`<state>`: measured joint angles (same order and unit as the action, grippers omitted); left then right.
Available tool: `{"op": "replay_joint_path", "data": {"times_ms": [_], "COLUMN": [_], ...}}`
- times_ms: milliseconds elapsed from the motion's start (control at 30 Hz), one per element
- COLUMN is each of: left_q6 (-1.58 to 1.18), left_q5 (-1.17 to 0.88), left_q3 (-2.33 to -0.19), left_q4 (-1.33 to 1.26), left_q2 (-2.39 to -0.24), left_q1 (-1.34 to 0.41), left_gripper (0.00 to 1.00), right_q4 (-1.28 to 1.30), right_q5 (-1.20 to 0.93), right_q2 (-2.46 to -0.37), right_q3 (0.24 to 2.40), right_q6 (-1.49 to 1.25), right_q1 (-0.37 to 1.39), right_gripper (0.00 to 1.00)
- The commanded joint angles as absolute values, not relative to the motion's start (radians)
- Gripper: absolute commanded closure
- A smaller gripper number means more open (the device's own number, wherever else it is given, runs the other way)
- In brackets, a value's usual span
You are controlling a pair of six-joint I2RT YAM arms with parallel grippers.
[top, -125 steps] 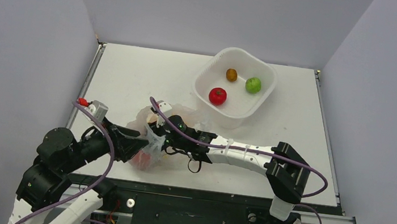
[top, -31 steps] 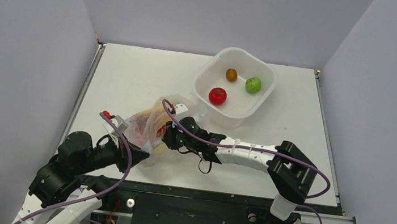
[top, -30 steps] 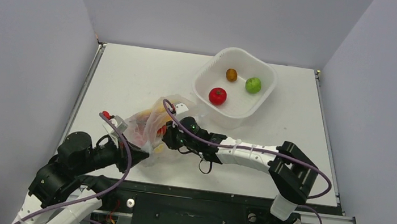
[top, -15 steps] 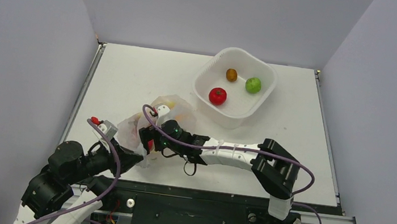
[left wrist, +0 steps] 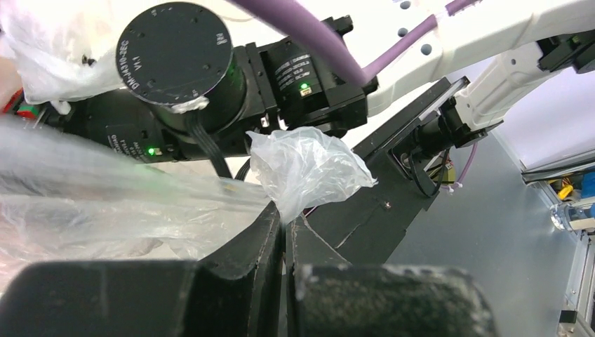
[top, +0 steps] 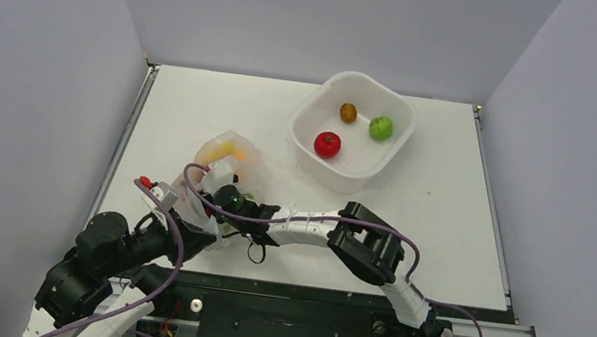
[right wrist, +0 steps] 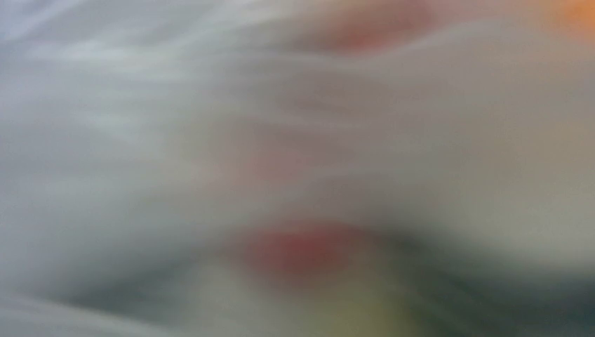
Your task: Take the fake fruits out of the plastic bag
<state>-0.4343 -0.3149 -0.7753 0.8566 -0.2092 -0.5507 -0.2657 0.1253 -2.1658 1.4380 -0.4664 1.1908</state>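
Observation:
The plastic bag (top: 233, 148) lies crumpled at the table's left front, with an orange-yellow fake fruit (top: 234, 154) showing through its far end. My left gripper (left wrist: 284, 221) is shut on a twisted edge of the plastic bag (left wrist: 309, 165) at its near side. The black head of my right arm (top: 231, 202) is pushed into the bag from the right, and the film hides its fingers. The right wrist view is a blur of whitish film with a red blob (right wrist: 302, 249) and an orange patch (right wrist: 579, 10). A red round fruit (top: 327, 144) lies in the white tub (top: 374, 82).
The white tub stands at the back right and also holds a green apple (top: 381, 127) and a small brown oval fruit (top: 348, 112). My right forearm (top: 306, 221) stretches low across the table's front. The table's left edge (top: 119, 164) runs close to the bag.
My right arm has swung left and pushed further into the bag. The bag has shifted left and bunched up. My left gripper has closed on the bag and pulled slightly nearer.

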Motion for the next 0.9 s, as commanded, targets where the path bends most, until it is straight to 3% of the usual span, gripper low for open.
{"op": "replay_joint_path", "data": {"times_ms": [0,133,233,400,533,867], "left_q6": [-0.450,-0.464,-0.475,-0.497,-0.504,-0.495], "left_q5": [-0.349,-0.329,-0.308,-0.258,-0.188,-0.231], "left_q3": [-0.777,-0.776,-0.779,-0.794,-0.823,-0.797], "left_q4": [0.808,0.813,0.827,0.890,0.945,0.953], "left_q2": [-0.183,-0.171,-0.175,-0.198,-0.202,-0.249], "left_q1": [-0.552,-0.552,-0.551,-0.552,-0.552,-0.552], "left_gripper": [1.00,1.00,1.00,1.00,1.00,1.00], "right_q4": [-0.233,-0.241,-0.254,-0.267,-0.257,-0.222], "right_q5": [0.179,0.189,0.201,0.244,0.291,0.204], "right_q2": [-2.186,-2.135,-2.056,-1.937,-1.840,-1.642], "right_q3": [1.467,1.406,1.345,1.224,1.144,1.055], "right_q6": [-0.461,-0.460,-0.465,-0.450,-0.440,-0.451], "right_q1": [1.192,1.182,1.159,1.124,1.113,1.105], "right_gripper": [0.26,0.45,0.69,0.93,1.00,1.00]}}
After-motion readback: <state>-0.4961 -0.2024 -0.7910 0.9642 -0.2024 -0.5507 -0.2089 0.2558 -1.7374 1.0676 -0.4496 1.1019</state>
